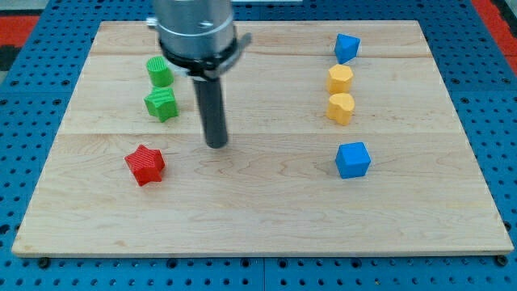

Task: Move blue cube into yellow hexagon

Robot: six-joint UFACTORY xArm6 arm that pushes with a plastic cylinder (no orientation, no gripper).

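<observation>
The blue cube (353,159) sits on the wooden board at the view's right, below the two yellow blocks. The yellow hexagon (340,79) is above it, with a yellow heart-shaped block (341,107) between them. My tip (216,144) rests on the board left of centre, far to the left of the blue cube and a short way right of the red star (145,164). It touches no block.
A second blue block (346,47) sits near the top right, just above the yellow hexagon. A green cylinder (160,72) and a green star-like block (161,103) sit at upper left, left of the rod. The board's edge (258,255) borders blue pegboard.
</observation>
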